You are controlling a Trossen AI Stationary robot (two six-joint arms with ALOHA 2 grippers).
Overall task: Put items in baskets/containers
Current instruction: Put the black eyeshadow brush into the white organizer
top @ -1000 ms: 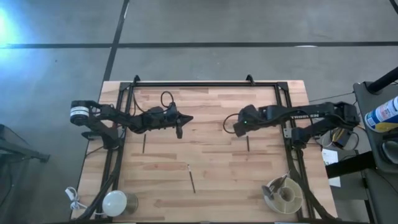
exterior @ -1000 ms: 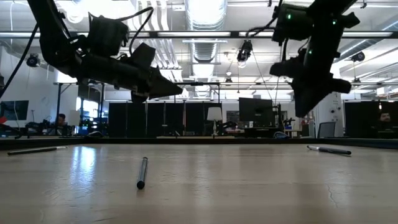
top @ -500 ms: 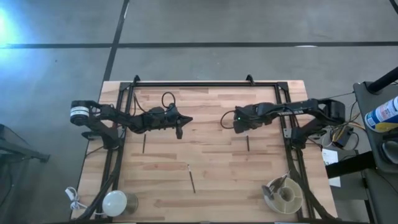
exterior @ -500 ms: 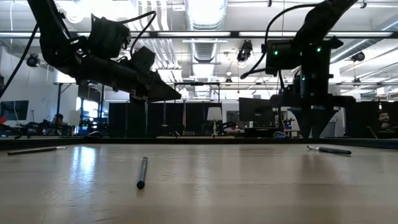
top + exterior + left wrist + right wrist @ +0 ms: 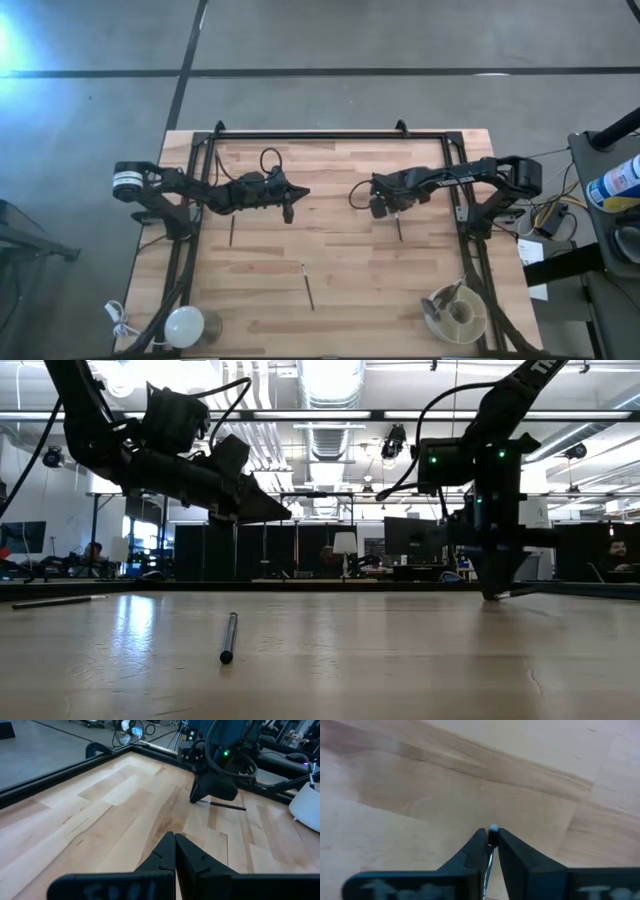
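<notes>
Three thin dark makeup brushes lie flat on the wooden table: one toward the left, one in the middle near side, and one right of centre. My right gripper points down at the far end of that last brush and is shut on it. My left gripper hovers shut above the table's middle left, touching nothing. The round cream tub stands at the near right corner with several brushes in it. My right gripper pinches the right-hand brush between its two fingers at one end, whose pale tip shows just past the fingertips. The fingers come from above, pointing down, tips at the tabletop. The rest of the brush lies on the table.
A white glossy dome with a cord sits at the near left corner. A black frame runs along the table's far, left and right sides. Bare wood lies between the brushes. The low view shows a room with monitors and people behind.
My right gripper has come down to the tabletop, turning to point straight down. Its fingers, spread half a second ago, have shut on the end of the right-hand brush. The brush lies where it lay.
</notes>
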